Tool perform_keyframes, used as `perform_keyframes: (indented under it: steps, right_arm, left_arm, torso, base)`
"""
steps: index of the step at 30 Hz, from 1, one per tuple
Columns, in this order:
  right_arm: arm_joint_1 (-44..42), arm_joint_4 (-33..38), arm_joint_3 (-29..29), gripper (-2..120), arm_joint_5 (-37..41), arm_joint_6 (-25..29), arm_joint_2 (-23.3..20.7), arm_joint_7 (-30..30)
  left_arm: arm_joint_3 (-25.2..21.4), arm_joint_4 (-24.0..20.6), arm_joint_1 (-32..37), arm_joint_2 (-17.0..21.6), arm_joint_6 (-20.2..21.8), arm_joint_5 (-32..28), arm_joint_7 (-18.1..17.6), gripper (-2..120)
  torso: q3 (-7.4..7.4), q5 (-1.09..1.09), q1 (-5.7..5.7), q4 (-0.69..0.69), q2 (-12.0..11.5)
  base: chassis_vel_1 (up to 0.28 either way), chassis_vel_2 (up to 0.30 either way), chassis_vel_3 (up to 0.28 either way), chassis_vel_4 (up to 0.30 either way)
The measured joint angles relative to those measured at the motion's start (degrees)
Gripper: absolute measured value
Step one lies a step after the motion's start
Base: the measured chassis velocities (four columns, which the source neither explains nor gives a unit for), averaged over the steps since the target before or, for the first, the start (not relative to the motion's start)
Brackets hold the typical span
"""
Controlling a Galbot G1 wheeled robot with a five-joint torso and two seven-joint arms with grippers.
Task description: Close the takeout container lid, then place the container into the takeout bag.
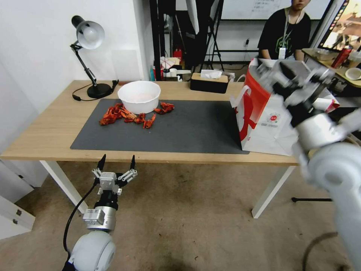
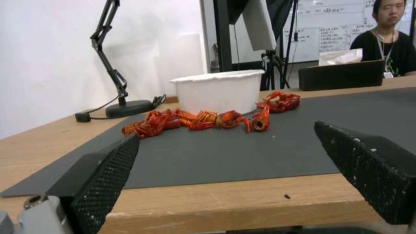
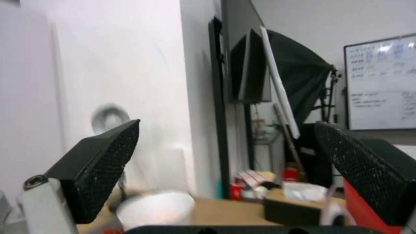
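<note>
We are holding our left pincer [image 1: 117, 159] low, just in front of the bench [image 1: 49, 135] edge and a little above its top, with the arm rising from the lower left and the fingers pointing up and spread wide apart on nothing. From the left wrist view the two dark fingertips [image 2: 113, 169] are framing the grey mat [image 2: 242, 152], the red crayfish pieces [image 2: 203, 119] and the round white bowl [image 2: 219, 91] behind them; the desk lamp [image 1: 89, 56] is standing at the back left corner.

Moving across the mat [image 1: 188, 128], we are finding no clear clamshell with blueberries on it, so we cannot tell where the takeout container is; it may be lying down in the takeout bag [image 1: 263, 120], whose inside is hidden from us. The bag is standing upright on the right end of the bench, its near corner on the mat, red side facing the middle.

Our right pincer [image 1: 301, 81] is hanging raised in front of the bag's mouth, the forearm crossing from the lower right, and its fingers are parted and empty, as the right wrist view also shows. We are judging that the task is at or past the placing step. The next move, as we read it, is calling for a check of the bag before anything else.
</note>
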Motion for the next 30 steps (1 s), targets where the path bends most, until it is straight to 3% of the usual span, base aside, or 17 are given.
perform_keyframes:
  steps: [2,3,7,20,30]
  right_arm:
    - [-4.3,0.1,-1.0,100,-8.9,1.1,1.6,-0.1]
    - [-4.3,0.1,-1.0,100,-8.9,1.1,1.6,-0.1]
    - [-13.5,-2.3,-1.8,100,-23.6,7.2,4.2,2.2]
    - [-27.7,-10.2,-5.8,100,-35.6,19.2,10.8,12.5]
    - [-27.9,-14.1,-9.6,100,-38.3,20.6,14.1,15.0]
  left_arm:
    - [0.1,0.0,0.0,0.0,0.0,0.0,0.0,100]
    - [0.1,0.0,0.0,0.0,0.0,0.0,0.0,100]
    - [0.3,0.1,-0.1,0.0,0.2,0.0,0.0,100]
    - [0.6,0.6,-0.5,-0.1,0.2,-0.1,0.0,100]
    - [0.8,0.8,-0.5,0.0,0.4,-0.3,0.0,100]
  torso:
    - [0.00,-0.01,0.00,0.00,0.0]
    - [0.00,-0.01,0.00,0.00,0.0]
    - [0.00,0.01,0.00,-0.01,0.0]
    - [0.00,-0.02,0.01,0.00,0.0]
    - [0.00,0.00,0.01,0.00,0.0]
  base:
    - [0.000,0.000,0.000,0.000]
    - [0.000,0.000,0.000,0.000]
    - [0.000,0.000,0.000,0.000]
    - [0.000,0.000,0.000,0.000]
    - [0.000,0.000,0.000,0.000]
